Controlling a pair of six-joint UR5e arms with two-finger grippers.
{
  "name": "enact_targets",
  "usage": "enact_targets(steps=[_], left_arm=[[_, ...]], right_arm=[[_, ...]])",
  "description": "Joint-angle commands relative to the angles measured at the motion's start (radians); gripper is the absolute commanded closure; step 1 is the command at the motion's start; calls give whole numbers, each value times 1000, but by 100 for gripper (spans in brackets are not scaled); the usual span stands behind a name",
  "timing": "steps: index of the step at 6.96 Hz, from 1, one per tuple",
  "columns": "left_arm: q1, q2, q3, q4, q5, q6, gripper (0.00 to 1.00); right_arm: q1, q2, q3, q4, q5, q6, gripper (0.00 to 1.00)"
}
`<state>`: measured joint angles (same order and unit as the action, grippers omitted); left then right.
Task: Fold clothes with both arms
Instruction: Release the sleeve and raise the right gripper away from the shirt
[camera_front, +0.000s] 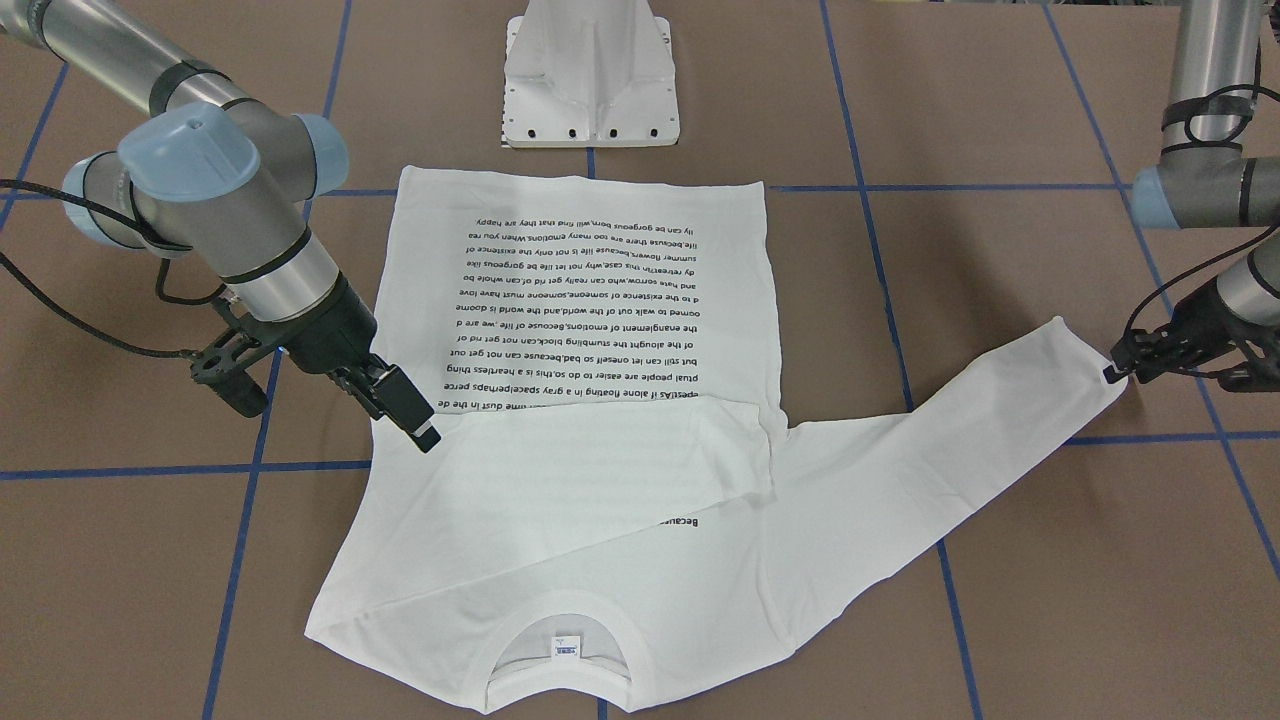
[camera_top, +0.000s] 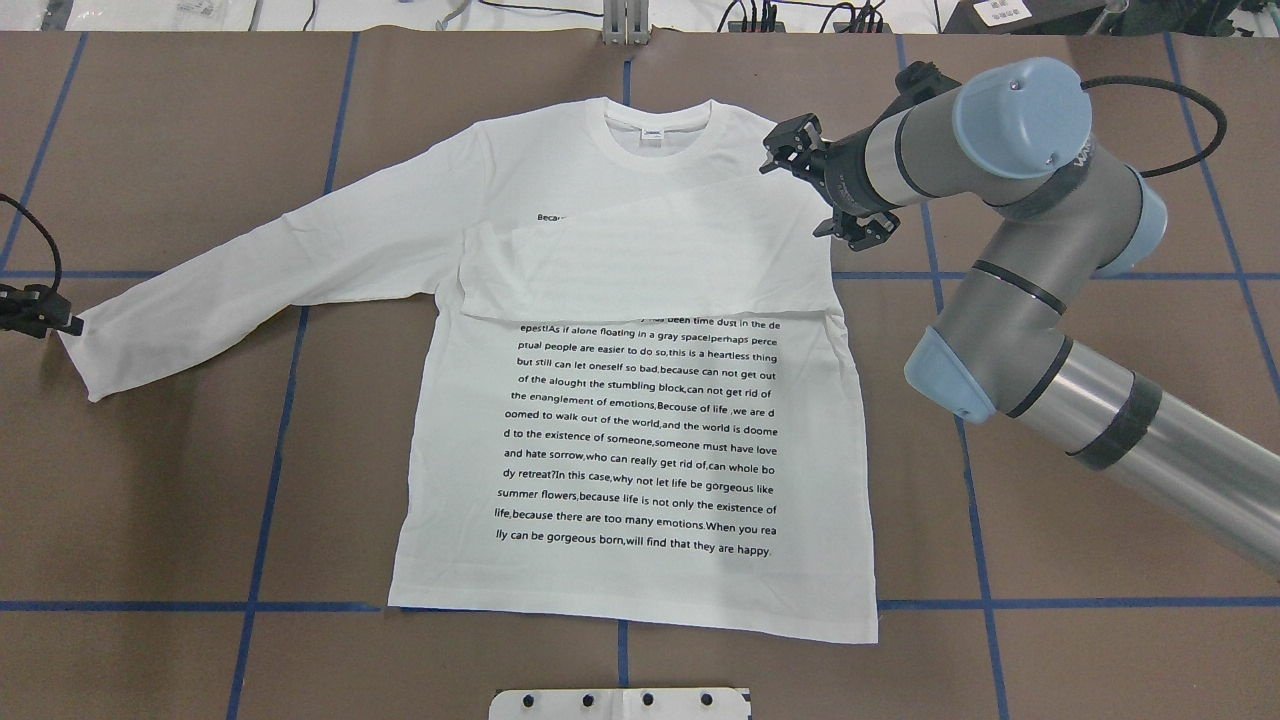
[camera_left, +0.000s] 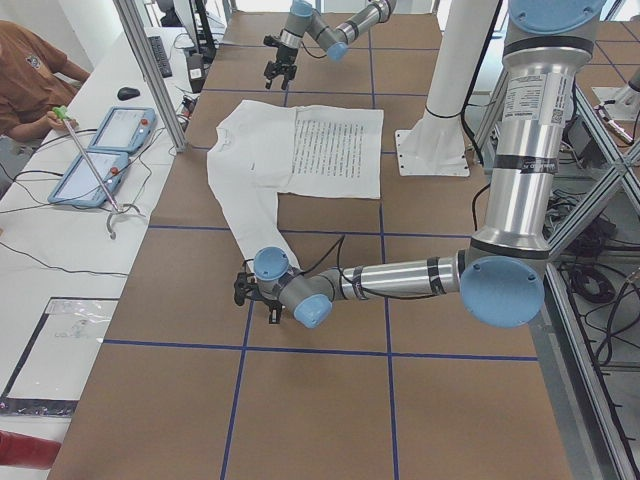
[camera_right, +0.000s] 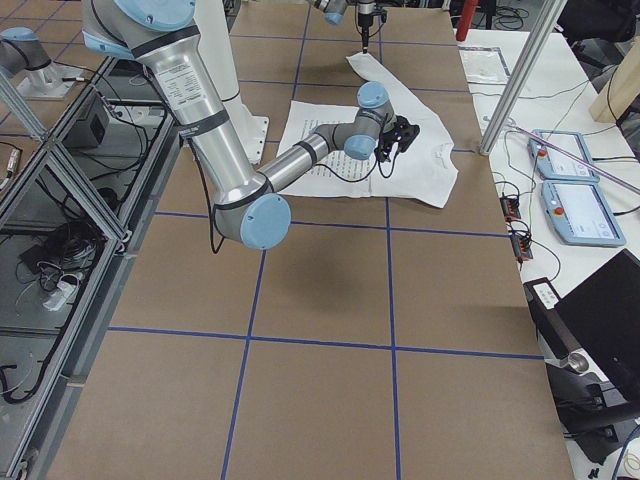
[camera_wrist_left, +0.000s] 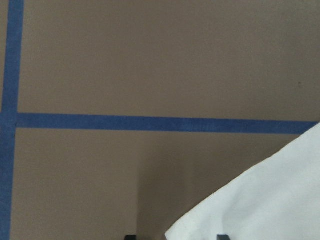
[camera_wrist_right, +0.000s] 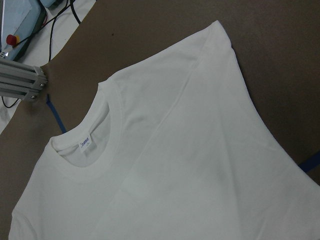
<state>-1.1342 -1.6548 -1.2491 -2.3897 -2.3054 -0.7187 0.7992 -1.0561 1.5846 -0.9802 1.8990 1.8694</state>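
Bench (camera_top: 150, 480): flat brown surface, marked into large squares by blue tape lines (camera_top: 268, 440).
T-shirt (camera_top: 640, 440): white, spread flat near the middle, black printed text facing up, hem toward the robot, collar (camera_top: 655, 128) on the far side.
Outstretched sleeve (camera_top: 250, 290): flat on the bench, toward the robot's left.
Folded sleeve (camera_top: 650, 270): across the chest, covering the upper text lines.
Pedestal base (camera_front: 590, 90): white metal, near the hem, not touching it.

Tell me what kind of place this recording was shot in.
Probably a robotics lab workcell: a table marked with a blue tape grid, an aluminium frame post beside it, and a side bench holding blue teach pendants.
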Motion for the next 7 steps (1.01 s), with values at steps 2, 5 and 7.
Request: enact_targets(steps=[2,5,7], left_arm=[[1,1,0,-5,0,7,98],[1,-5,-13,-5,-8,-4,100],[-1,-5,-77,4,-150,-8,100]], right_arm=[[6,-1,8,0,12,2,1],[11,-1,12,0,23,2,1],[35,-11,38,-2,63,2,1]])
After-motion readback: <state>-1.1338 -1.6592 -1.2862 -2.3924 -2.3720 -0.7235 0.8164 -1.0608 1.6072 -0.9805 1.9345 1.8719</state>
